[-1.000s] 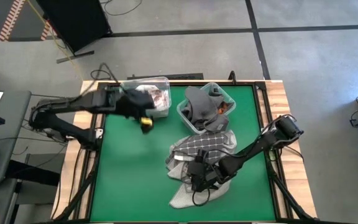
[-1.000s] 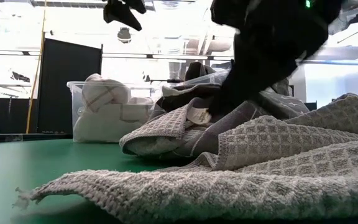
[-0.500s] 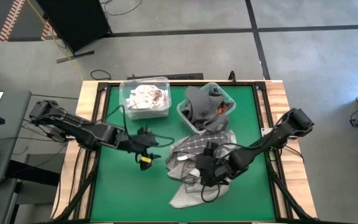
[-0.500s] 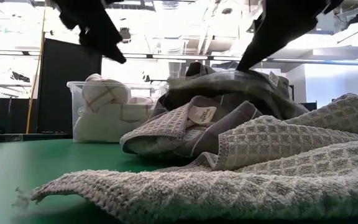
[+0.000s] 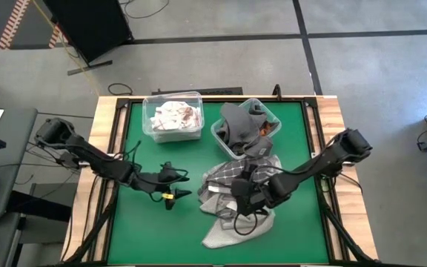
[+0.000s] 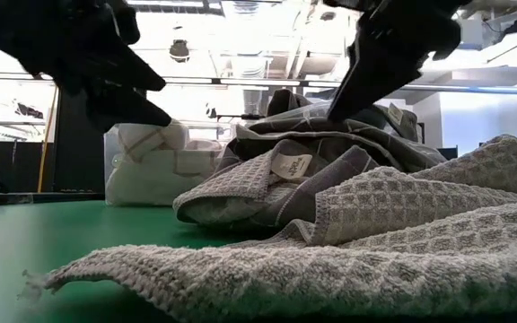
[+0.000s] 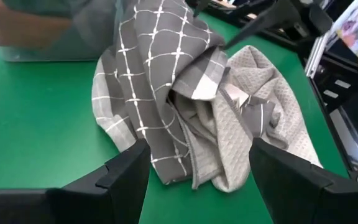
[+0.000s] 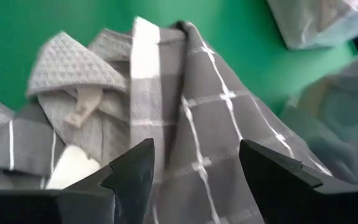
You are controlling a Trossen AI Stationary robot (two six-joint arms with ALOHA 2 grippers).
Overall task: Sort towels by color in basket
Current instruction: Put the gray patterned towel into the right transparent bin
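Right, the pile of towels (image 5: 236,196) is my landmark: grey checked and light grey waffle cloths heaped on the green worktop (image 5: 147,230), just in front of the teal basket (image 5: 247,127) that already holds dark grey and orange cloth. The clear basket (image 5: 173,115), with pale towels in it, sits beyond the pile and to my left of the teal one.

My right jaws (image 5: 237,202) hang directly over the pile, spread wide with nothing between them; the checked towel (image 8: 210,155) lies right under them. My left jaws (image 5: 170,194) hover just beside the pile on its left, over bare worktop, also spread and empty.

To do this pick well, I judge I should take one cloth only. The checked towel is draped over the waffle one (image 7: 253,112) and the two overlap in folds, so a deep bite into the heap would likely lift both. Better to come down on a raised ridge of the checked cloth, near its top edge, pinch shallow, then lift slowly and watch whether the waffle cloth drags along. My left side could pin the lower cloth if it clings.
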